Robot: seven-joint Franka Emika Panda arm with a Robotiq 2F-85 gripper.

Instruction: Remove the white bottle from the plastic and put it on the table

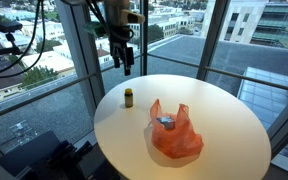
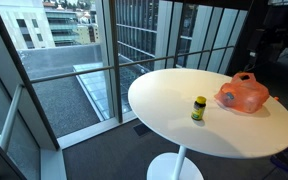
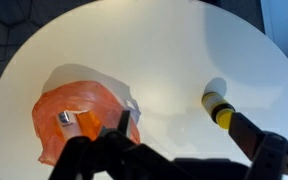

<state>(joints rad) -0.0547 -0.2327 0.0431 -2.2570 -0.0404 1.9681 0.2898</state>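
An orange plastic bag (image 1: 176, 138) lies on the round white table (image 1: 219, 105), in both exterior views (image 2: 244, 95) and at the left of the wrist view (image 3: 94, 104). A small pale, silvery object (image 3: 67, 118) shows in the bag's opening (image 1: 165, 121); most of it is hidden, and I cannot tell if it is the white bottle. My gripper (image 1: 127, 62) hangs high above the table's far edge, apart from the bag. In the wrist view its fingers (image 3: 184, 130) are spread wide with nothing between them.
A small dark bottle with a yellow cap (image 1: 128, 97) stands upright on the table near its edge (image 2: 198, 108), and near my right finger in the wrist view (image 3: 217, 107). Glass walls and railings surround the table. Cables hang at the far left (image 1: 14, 50).
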